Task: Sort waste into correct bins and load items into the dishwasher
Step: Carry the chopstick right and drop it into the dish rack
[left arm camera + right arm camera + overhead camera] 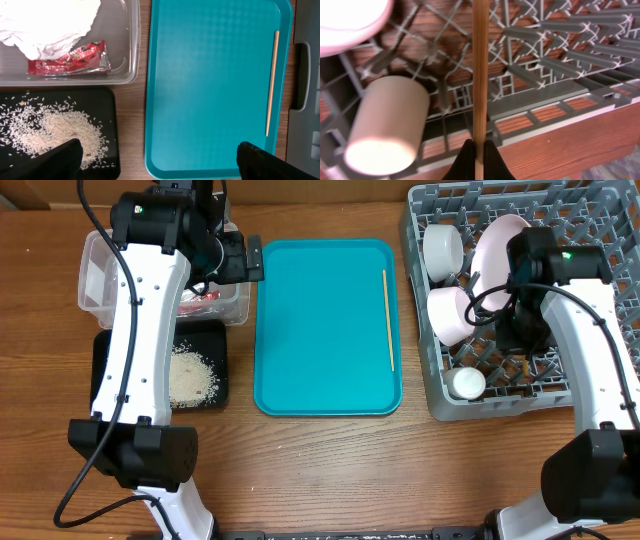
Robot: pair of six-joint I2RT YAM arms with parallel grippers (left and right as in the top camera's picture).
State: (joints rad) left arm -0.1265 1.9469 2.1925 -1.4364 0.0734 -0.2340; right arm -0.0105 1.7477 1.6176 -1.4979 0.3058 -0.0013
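Chopstick (479, 75) is pinched in the closed right pincer (479, 150), pointing into the grey dish rack (545, 100) near its outer wall. Released here, it may slip through the open lattice. Far from the rack, the left pincer (160, 160) gapes empty.

Wide open over the teal tray (320, 330), bare but for one chopstick (388, 320) along its right edge. Tight in the dish rack (520, 402): plate (500, 242), white bowl (450, 315) and small cup (466, 383) crowding the left side, upright pegs (559, 64) all over (narrow gaps only), right arm (590, 330) hanging over the middle. Barred from above at the clear tub (90, 280) by the left arm (150, 300). Open above the right half of the black tray (222, 398) and its rice (192, 377).
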